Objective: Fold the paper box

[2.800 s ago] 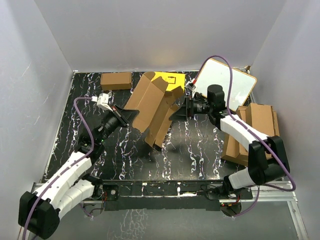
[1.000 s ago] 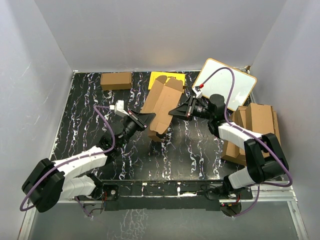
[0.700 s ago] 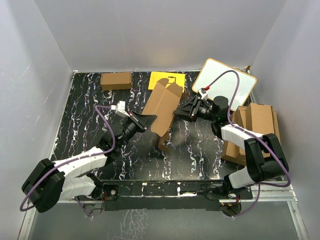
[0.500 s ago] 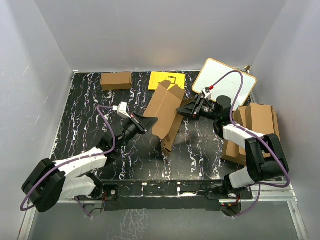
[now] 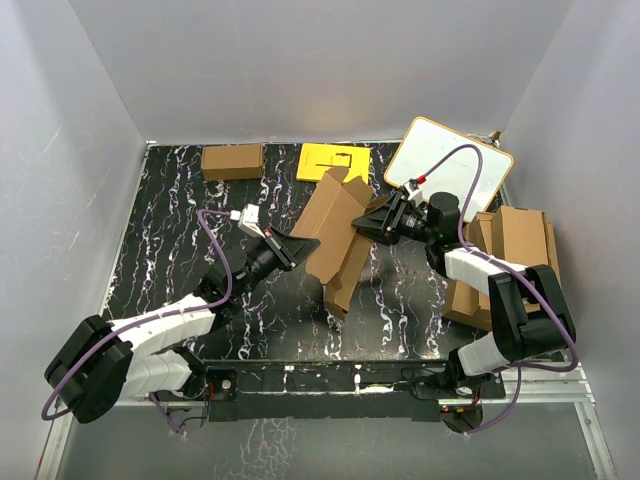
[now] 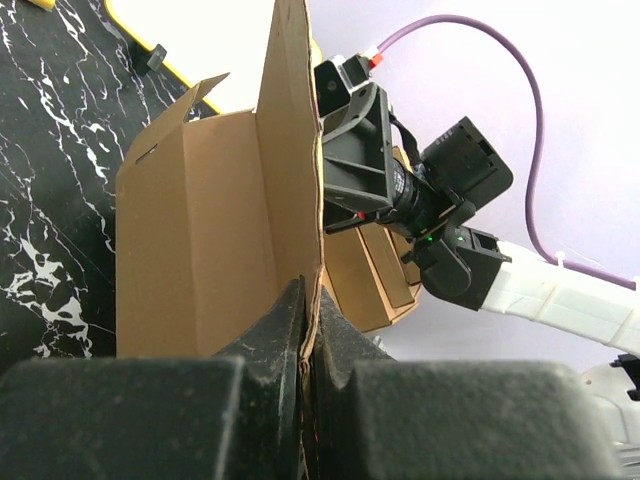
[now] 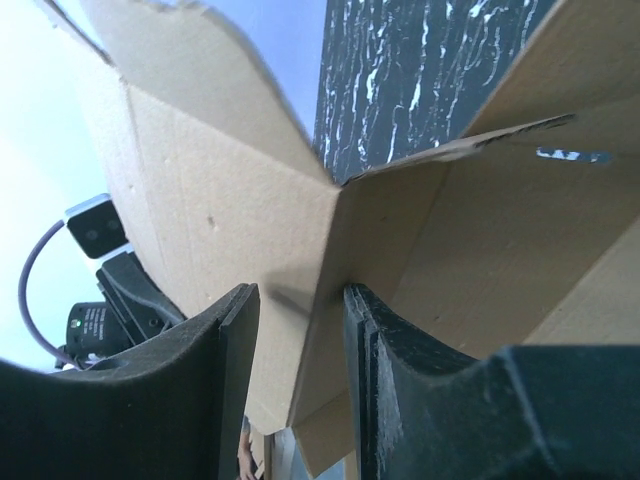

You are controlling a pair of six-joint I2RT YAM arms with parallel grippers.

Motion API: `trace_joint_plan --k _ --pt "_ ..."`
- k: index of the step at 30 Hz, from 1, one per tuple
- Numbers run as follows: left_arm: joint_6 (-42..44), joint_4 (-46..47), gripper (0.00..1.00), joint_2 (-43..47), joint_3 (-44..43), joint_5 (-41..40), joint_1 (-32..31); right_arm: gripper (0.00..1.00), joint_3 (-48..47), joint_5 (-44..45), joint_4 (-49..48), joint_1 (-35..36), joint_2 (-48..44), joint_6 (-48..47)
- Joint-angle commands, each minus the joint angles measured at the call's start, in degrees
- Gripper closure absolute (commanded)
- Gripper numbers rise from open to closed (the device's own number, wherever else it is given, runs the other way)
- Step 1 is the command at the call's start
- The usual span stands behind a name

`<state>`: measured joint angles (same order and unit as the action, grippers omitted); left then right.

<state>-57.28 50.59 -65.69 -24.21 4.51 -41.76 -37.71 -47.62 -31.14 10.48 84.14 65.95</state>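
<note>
The paper box (image 5: 335, 232) is a brown carton with loose flaps, tilted at mid table with its lower end toward the front. My left gripper (image 5: 303, 243) is shut on the edge of its left wall; the left wrist view shows the thin cardboard (image 6: 215, 230) pinched between the fingers of that left gripper (image 6: 308, 296). My right gripper (image 5: 372, 227) is at the box's right side. Its jaws stand apart around a creased flap corner (image 7: 330, 250), so the right gripper (image 7: 297, 312) is open, with one fingertip (image 7: 362, 318) against the cardboard.
A smaller brown carton (image 5: 232, 160) lies at the back left. A yellow sheet (image 5: 336, 160) lies behind the box. A whiteboard (image 5: 458, 172) leans at the back right, with a pile of cardboard sheets (image 5: 512, 248) along the right edge.
My right gripper has closed partway around the box flap. The left gripper has carried the box rightward and toward the front, still shut on it.
</note>
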Motion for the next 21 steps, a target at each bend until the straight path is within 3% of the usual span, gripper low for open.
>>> trace_joint_plan --k 1,6,10,13,21 --pt "-0.27 3.0 1.0 0.35 -0.93 3.7 -0.39 0.56 -2.69 1.78 -0.42 -0.11 1.23 -1.16" --pt "-0.27 1.99 1.0 0.93 -1.04 3.49 -0.37 0.59 -3.54 1.28 -0.54 -0.14 2.2 -0.87" --pt "-0.28 0.9 1.0 0.78 -1.17 2.99 -0.41 0.81 -3.26 0.41 -2.83 -0.08 2.18 0.51" --pt "-0.29 -0.05 1.0 0.95 -1.25 2.06 -0.38 0.92 -2.8 -0.02 -4.46 -0.1 1.72 1.16" --pt "0.23 -3.75 1.0 3.4 -0.92 -1.26 -0.3 0.91 -1.77 -0.39 -6.21 -0.43 0.14 0.72"
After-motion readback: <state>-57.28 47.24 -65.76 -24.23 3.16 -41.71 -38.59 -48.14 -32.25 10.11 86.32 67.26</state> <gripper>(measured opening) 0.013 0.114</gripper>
